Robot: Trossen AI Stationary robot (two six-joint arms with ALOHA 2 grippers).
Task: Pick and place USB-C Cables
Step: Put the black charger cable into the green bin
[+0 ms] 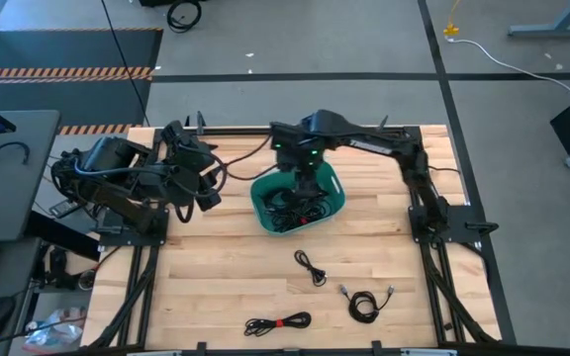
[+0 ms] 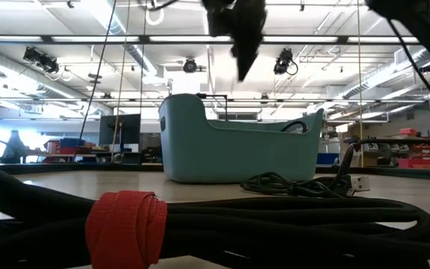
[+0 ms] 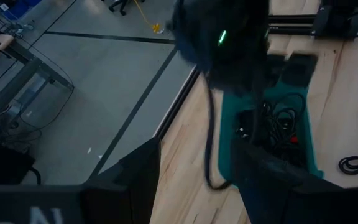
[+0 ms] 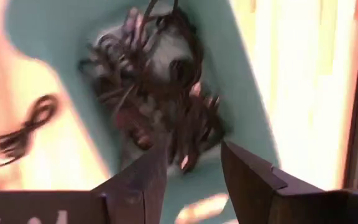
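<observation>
We looked down at the wooden table and saw the right gripper hanging right over the green bin. Its two dark fingers stood apart with nothing between them. Below the fingers, in the bottom of the bin, lay a messy heap of cables, thin and dark and all tangled like noodles. The heap was not touching the fingers (there was open space between them).

The bin was smooth plastic with rounded corners and a dip in one wall. From table height it looked pale blue-green, and the right gripper hung above its rim.

Three more cables were out on the bare wood, well apart from the bin. One small loose coil lay nearest the bin. Another round coil with shiny metal ends lay farther out. A long flat bundle with a red tie around its middle lay near the table's front edge. Up close the red tie looked soft, like cloth tape, and the cable looked like black rubber rope.

The left gripper waited at the left side of the table, beside the bin. Its fingers were apart and empty too.
</observation>
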